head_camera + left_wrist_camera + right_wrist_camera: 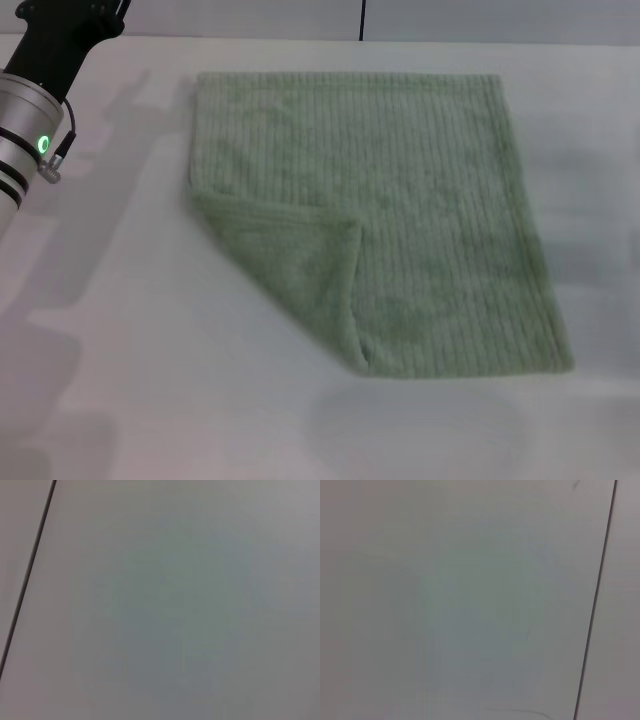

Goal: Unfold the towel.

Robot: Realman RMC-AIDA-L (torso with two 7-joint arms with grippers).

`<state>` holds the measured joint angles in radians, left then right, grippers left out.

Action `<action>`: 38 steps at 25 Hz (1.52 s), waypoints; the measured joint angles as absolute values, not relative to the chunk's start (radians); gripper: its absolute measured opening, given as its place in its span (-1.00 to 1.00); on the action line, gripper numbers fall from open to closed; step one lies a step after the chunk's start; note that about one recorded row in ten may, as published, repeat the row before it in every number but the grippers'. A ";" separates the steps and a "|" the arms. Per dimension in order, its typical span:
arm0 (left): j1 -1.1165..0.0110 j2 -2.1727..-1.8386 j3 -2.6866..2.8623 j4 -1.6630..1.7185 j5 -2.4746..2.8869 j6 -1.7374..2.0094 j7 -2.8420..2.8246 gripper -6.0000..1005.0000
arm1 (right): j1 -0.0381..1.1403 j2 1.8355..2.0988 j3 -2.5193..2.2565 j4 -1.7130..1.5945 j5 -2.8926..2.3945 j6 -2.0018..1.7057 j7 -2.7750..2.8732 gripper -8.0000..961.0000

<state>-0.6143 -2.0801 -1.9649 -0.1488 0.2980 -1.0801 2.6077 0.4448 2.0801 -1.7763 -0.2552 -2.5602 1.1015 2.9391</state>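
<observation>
We see the towel (400, 210) lying flat on the white worktop (150, 380), filling the middle of the head view and reaching toward twelve o'clock. Most of it is spread out, ribs running away from us, but its corner at about eight o'clock is turned over onto the cloth, forming a triangular flap (295, 265) whose point rests near the towel's centre. That flap is what is left of the job, in our judgement: the rest already lies open, so only this corner needs drawing back out toward eight o'clock.

The left arm (35, 110) shows at ten o'clock, raised and well apart from the cloth; we take it as held clear so the towel stays in plain sight. Its end effector is out of frame, so we cannot tell whether it is apart or together. The right arm does not appear in the head view, and its end effector is likewise unseen.

Both wrist views show only bare pale surface crossed by a dark seam (27, 575), which suggests neither arm is over the towel.
</observation>
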 joint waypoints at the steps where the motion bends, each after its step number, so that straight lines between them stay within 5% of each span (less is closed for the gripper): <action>1: -0.615 -2.080 -1.965 -0.149 0.299 -1.080 2.608 0.14 | 0.445 2.080 -1.776 -0.256 -2.560 1.102 2.939 0.03; 24: -0.617 -2.080 -1.956 -0.149 0.297 -1.080 2.608 0.12 | 0.456 2.077 -1.769 -0.323 -2.556 1.056 2.939 -0.07; 29: -0.617 -2.079 -1.956 -0.161 0.294 -1.078 2.608 0.12 | 0.444 2.070 -1.760 -0.448 -2.552 0.864 2.939 -0.54; 38: -0.639 -2.064 -1.951 -0.179 0.302 -1.061 2.608 0.11 | 0.381 2.066 -1.739 -0.758 -2.558 0.474 2.847 -0.95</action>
<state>-0.6392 -2.0644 -1.9515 -0.1786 0.3024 -1.0609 2.6077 0.3808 2.0656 -1.7395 -0.7579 -2.5575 0.4745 2.8473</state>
